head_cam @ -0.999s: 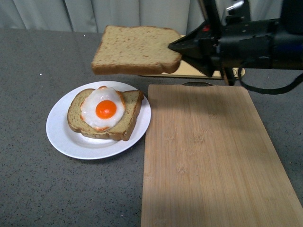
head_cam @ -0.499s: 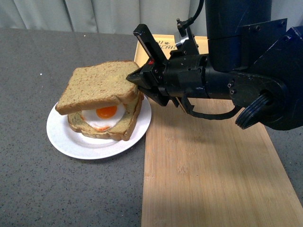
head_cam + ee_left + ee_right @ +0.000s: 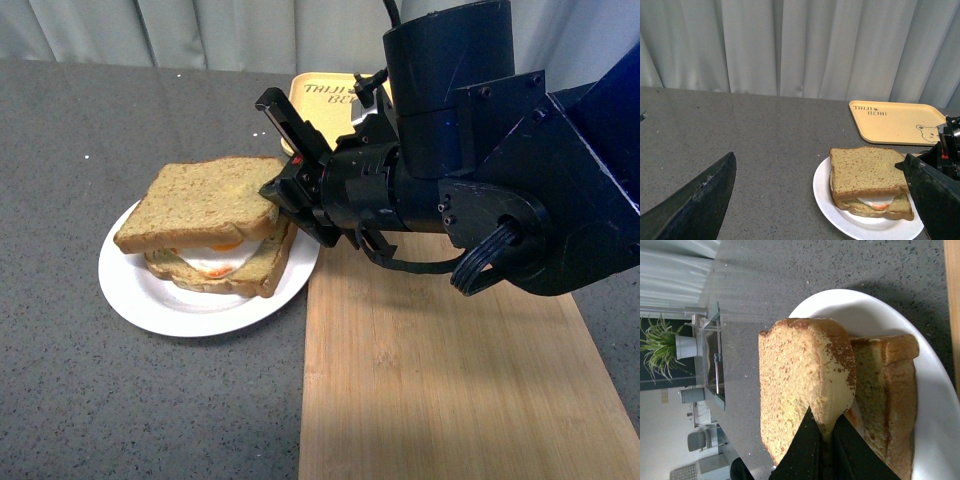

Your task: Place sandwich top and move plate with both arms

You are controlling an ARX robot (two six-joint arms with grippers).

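Grey speckled desk fills the near ground, and on it a wooden board lies under the right arm, behind its gripper. Just in front of the right gripper stands the white plate, touching the edge of the board or very close to it. On the plate is a bread slice with a fried egg; only a strip of the egg shows.

The sandwich top lies over the egg, a little tilted and shifted away from the gripper, so that it covers the lower slice not exactly. The right gripper is clenched on the crust of the sandwich top at the side nearest to it. In the right wrist view the two black fingers pinch this edge between them. Whether the top already rests with its full weight on the egg, I cannot tell.

The left gripper is released, its two dark fingers spread wide and holding nothing. The plate and the sandwich are ahead of it, toward one finger.

Beyond the right gripper a yellow tray with a bear drawing lies on the desk, and behind it hangs a pale curtain.
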